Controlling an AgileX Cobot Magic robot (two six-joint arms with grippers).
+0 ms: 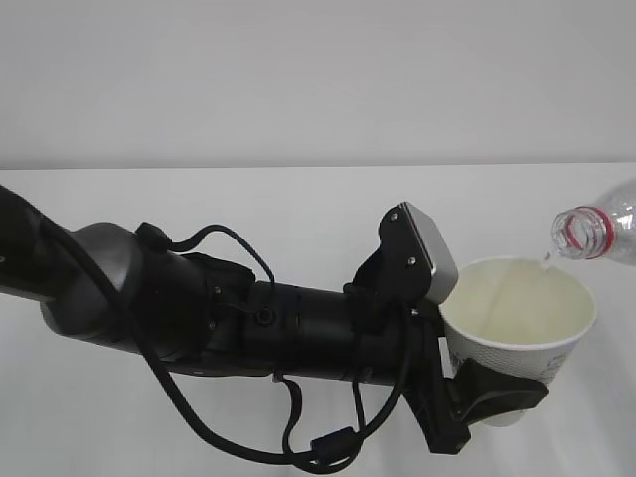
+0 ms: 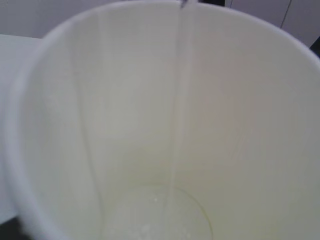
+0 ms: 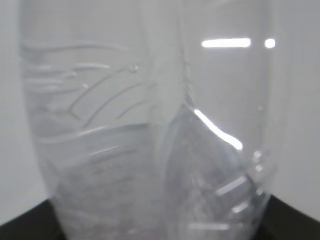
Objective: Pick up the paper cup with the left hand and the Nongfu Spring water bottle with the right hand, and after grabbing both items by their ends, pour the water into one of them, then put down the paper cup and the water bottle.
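While bottle (image 1: 604, 231) tilts, cup (image 1: 517, 318) lettering unreadable, grey

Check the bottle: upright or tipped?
Tipped. The bottle lies nearly sideways, its open mouth over the cup, with a thin stream of water falling inside.

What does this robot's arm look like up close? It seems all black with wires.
Mostly, yes. The left arm is a thick, rounded black tube with glossy joints and black cables looping loosely along and beneath it. Near the wrist sits a light grey, curved piece. The left gripper is black, with two fingers. The right arm is out of view.
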